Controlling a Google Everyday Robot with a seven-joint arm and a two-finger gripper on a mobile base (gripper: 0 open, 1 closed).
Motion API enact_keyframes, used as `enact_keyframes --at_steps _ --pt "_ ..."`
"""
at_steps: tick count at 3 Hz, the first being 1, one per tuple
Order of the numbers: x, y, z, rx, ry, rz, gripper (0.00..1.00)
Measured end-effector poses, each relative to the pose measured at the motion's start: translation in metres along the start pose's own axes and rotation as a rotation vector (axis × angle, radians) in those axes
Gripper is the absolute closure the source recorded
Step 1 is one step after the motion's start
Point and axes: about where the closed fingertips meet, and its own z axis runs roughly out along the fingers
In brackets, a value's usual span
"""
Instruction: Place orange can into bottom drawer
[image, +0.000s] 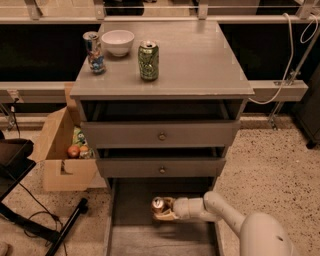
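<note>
The orange can (158, 206) is upright inside the open bottom drawer (125, 240), near the drawer's back middle. My gripper (167, 209) comes in from the lower right on a pale arm and is shut on the can, holding it just above or at the drawer floor; I cannot tell if it touches. The drawer is pulled out towards me below the two upper drawers with round knobs.
On the cabinet top stand a green can (148, 60), a blue-and-silver patterned can (93, 52) and a white bowl (118, 42). A cardboard box (59, 150) with items sits at the cabinet's left. A black stand and cables lie at the lower left.
</note>
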Motion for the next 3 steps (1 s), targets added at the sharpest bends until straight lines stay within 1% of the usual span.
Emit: enact_keyframes --at_steps 1,2,3 --pt "0.020 0.010 0.031 -0.058 0.033 0.005 1.00" --pt "0.044 0.020 0.045 -0.087 0.058 0.038 1.00" --pt "0.043 0.022 0.048 -0.092 0.055 0.039 0.74"
